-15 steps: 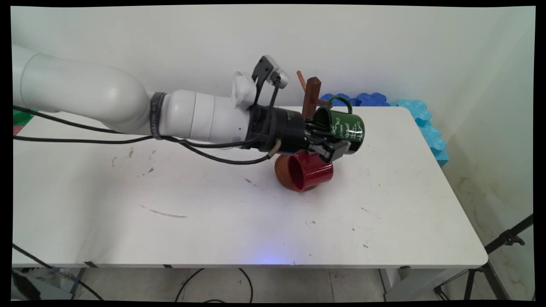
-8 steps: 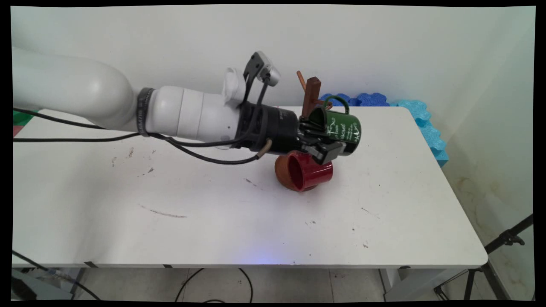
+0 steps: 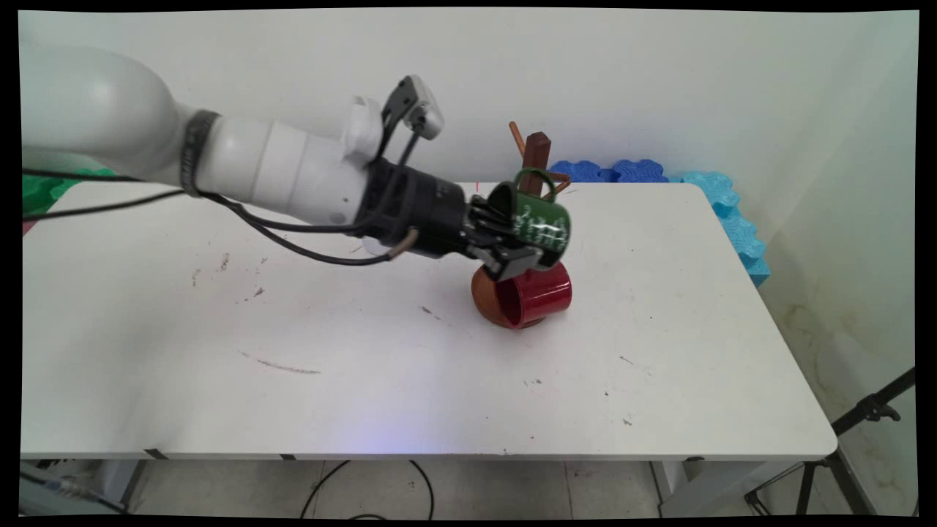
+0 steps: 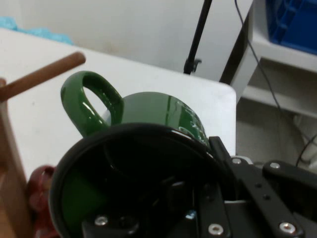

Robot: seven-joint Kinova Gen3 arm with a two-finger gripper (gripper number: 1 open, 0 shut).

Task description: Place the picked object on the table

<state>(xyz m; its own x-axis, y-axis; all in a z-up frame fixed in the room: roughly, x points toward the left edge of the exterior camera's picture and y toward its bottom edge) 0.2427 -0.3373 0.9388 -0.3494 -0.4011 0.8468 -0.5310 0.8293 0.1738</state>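
Two mugs sit toward the worktop's (image 3: 659,380) far right part. Nearest, the red mug (image 3: 534,296) hangs by its handle in front of the brown round base (image 3: 484,293) of the wooden mug tree (image 3: 536,157), its mouth showing nothing inside. Just above it, the pincer (image 3: 512,245) is clamped on the green mug's (image 3: 542,223) rim, one finger inside the dark, empty cup. Since a second ago the arm has drawn back leftward, carrying the green mug off the tree's peg (image 4: 44,74), handle (image 4: 89,101) now free. Blue foam mats (image 3: 725,205) lie beyond the far right corner.
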